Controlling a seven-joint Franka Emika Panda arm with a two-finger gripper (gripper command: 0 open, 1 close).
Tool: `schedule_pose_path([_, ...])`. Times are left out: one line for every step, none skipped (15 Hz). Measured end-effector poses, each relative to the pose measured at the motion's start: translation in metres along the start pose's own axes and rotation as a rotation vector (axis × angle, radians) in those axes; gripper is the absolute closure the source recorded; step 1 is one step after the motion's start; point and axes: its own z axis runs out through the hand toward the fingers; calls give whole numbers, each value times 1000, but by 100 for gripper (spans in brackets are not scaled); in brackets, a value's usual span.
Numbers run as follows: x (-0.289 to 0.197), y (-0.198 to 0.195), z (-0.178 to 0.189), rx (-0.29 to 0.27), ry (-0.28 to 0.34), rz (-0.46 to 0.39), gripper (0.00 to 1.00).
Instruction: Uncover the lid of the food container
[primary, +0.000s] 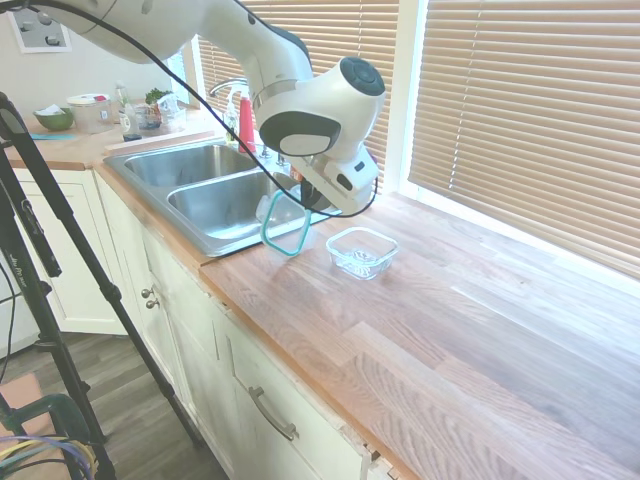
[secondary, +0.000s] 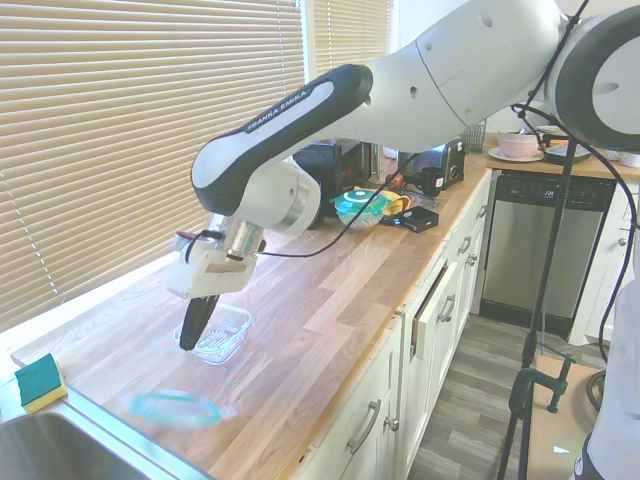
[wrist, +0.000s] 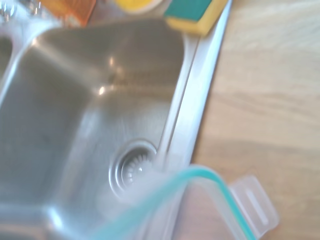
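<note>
The food container (primary: 361, 252) (secondary: 226, 331), a small clear glass dish, stands uncovered on the wooden counter. The teal-rimmed lid (primary: 284, 225) is beside it at the sink's edge. In the first exterior view it hangs tilted from my gripper (primary: 308, 200). In the second exterior view the lid (secondary: 175, 407) is a blurred teal ring low over the counter, held by my gripper (secondary: 188, 340), which hangs just in front of the dish. The wrist view shows the lid's tab and rim (wrist: 255, 205) over the seam between counter and sink.
A double steel sink (primary: 230, 205) (wrist: 100, 115) lies just past the lid. A yellow-green sponge (secondary: 40, 382) (wrist: 197, 12) sits on its rim. Bowls and appliances (secondary: 362, 207) stand far along the counter. Window blinds (primary: 520, 110) run behind it.
</note>
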Motion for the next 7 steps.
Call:
schedule_pose_path([-11, -2, 12, -19, -1, -9, 100])
schedule_pose_path([-21, -4, 23, -33, -2, -16, 100])
schedule_pose_path([-27, -6, 29, -38, -4, -15, 100])
schedule_pose_path([-30, -7, 30, -41, 0, -11, 100])
schedule_pose_path([-31, -7, 28, -45, 7, -13, 0])
schedule_pose_path([-33, -7, 26, -56, 15, -22, 0])
schedule_pose_path([-37, -7, 26, -79, 37, -34, 0])
